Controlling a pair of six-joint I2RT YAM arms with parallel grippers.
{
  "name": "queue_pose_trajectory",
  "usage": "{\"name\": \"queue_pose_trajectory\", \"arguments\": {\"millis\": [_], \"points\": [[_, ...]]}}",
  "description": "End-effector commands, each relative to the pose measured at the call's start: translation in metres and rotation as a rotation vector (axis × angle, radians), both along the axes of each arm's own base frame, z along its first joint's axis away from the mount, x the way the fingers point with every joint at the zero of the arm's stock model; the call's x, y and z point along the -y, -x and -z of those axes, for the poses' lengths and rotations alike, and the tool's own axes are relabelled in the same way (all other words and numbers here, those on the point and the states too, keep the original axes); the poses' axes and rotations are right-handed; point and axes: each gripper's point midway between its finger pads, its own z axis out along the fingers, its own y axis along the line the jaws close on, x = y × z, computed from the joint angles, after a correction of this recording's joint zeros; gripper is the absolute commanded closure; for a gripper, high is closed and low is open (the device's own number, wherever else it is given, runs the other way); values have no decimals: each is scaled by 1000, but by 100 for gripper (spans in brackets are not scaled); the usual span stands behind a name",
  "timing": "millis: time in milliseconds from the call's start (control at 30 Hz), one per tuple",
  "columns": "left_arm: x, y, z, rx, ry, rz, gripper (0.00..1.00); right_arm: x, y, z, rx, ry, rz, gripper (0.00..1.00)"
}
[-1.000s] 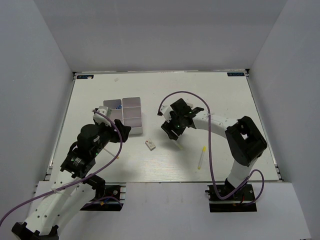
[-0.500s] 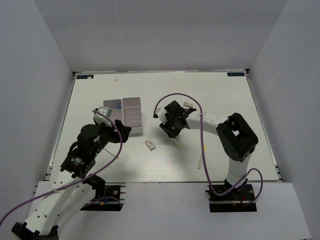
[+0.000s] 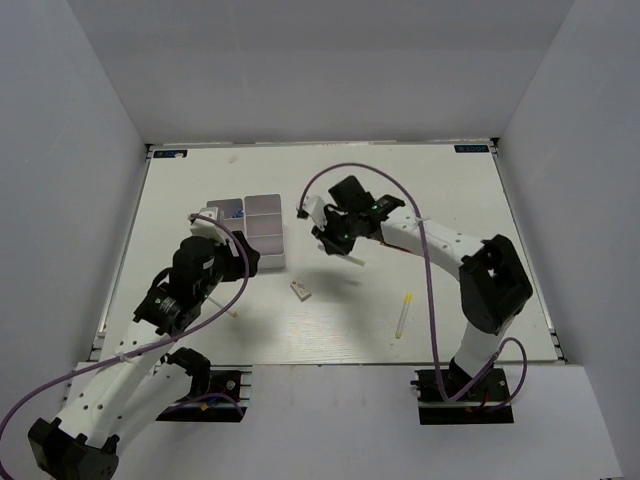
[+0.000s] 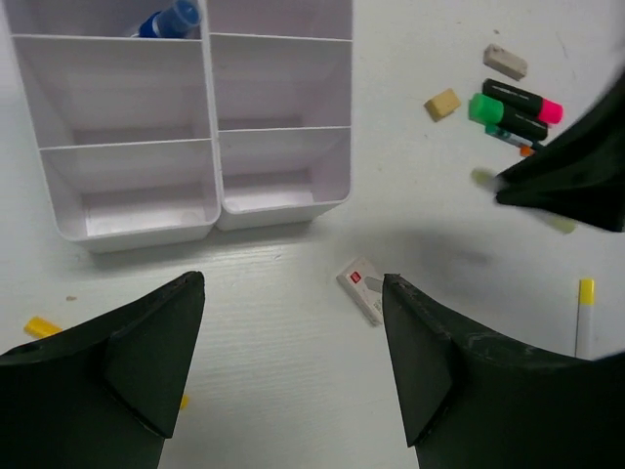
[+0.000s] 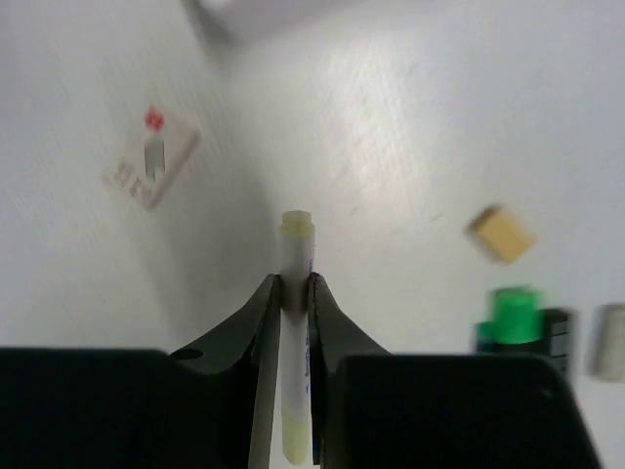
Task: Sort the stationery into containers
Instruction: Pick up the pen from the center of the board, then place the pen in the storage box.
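My right gripper is shut on a white pen with pale yellow ends and holds it above the table. From above, the right gripper hangs just right of the divided tray, and the pen sticks out to its front right. My left gripper is open with nothing between its fingers, just in front of the tray. A white eraser with a red label lies by its right finger. A blue item sits in a far compartment.
A beige eraser, a grey eraser and green- and pink-ended highlighters lie right of the tray. A yellow-tipped pen lies near the front right. A small yellow piece lies by my left finger.
My right gripper has shut on the white pen, lifted it and carried it left towards the tray. The left arm has edged slightly forward, still open.
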Motion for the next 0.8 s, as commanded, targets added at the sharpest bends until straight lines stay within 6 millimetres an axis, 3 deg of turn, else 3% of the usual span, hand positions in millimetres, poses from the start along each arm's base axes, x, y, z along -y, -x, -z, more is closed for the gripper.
{"name": "queue_pose_trajectory", "arguments": {"millis": [0,67,167,267,300,367,400,433,500,767], "points": [[-14,-6,-15,7,28,-120,17,-36,-24,-108,235,-214,-121,100],[-27,-7,-7,-22,26,-212,17,-55,-35,-145,321,-291,-175,100],[-37,-7,-9,-32,21,-284,17,-78,-45,-176,391,-365,-248,100],[-40,-8,-5,-45,24,-314,18,-100,-48,-191,438,-449,-346,100],[-40,-8,-5,-45,24,-314,18,-108,-40,-200,438,-502,-411,100],[-42,-8,-6,-42,21,-322,18,-119,-45,-196,413,-509,-436,100],[-42,-8,-6,-42,21,-322,18,-127,-41,-212,415,-558,-483,100],[-42,-8,-6,-42,21,-322,18,-136,-44,-194,375,-549,-503,100],[-42,-8,-6,-42,21,-322,18,-147,-38,-209,405,-605,-585,100],[-44,-8,-6,-38,9,-326,18,-175,-48,-206,470,-696,-694,100]]}}
